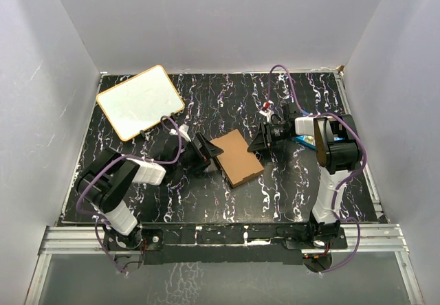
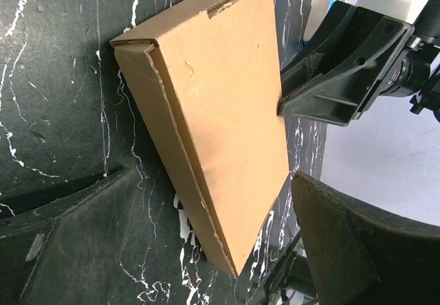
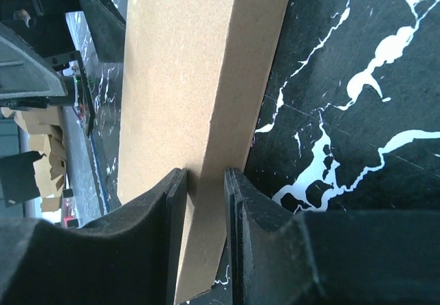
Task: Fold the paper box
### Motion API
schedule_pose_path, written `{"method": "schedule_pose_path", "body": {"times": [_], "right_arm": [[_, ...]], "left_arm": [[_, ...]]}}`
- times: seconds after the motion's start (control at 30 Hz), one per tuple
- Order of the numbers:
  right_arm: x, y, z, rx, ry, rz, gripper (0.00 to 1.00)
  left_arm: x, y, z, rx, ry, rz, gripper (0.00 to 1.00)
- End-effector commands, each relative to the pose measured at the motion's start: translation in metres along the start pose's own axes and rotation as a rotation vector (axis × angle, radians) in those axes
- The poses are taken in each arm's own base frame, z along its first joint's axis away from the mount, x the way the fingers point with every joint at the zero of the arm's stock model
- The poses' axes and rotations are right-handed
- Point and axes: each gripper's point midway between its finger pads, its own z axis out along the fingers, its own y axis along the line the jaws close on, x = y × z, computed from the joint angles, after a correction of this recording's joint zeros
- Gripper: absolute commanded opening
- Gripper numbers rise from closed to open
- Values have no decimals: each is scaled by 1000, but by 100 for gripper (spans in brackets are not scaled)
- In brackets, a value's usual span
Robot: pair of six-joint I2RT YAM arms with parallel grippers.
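Top: paper box (image 1: 237, 157) lies centre of surface (image 1: 295, 181), looks nearly closed.
L wrist: our left end effector (image 2: 213, 178) gapes wide at its end. R wrist: right end effector (image 3: 204, 181) pinches its edge; we'd grip firm, press flat w/ left.

Right jaws touch the paper box (image 2: 213, 113) — folded.

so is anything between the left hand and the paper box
Nothing visible. The left hand is open, its jaws either side of the paper box's near corner. The right hand pinches the opposite edge.
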Motion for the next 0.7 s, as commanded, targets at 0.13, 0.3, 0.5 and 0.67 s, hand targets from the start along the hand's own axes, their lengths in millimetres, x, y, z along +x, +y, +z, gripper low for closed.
{"method": "schedule_pose_path", "body": {"times": [0.13, 0.3, 0.5, 0.67], "right_arm": [[-5, -36, -17, 120, -56, 36, 28], [-2, -42, -17, 131, -46, 54, 28], [2, -53, -21, 156, -42, 90, 27], [-9, -23, -24, 5, -64, 41, 31]], "left_arm": [[7, 5, 5, 9, -14, -69, 94], [11, 2, 13, 26, -7, -82, 94], [17, 3, 26, 11, -8, -109, 94], [21, 11, 33, -9, -11, -125, 90]]}}
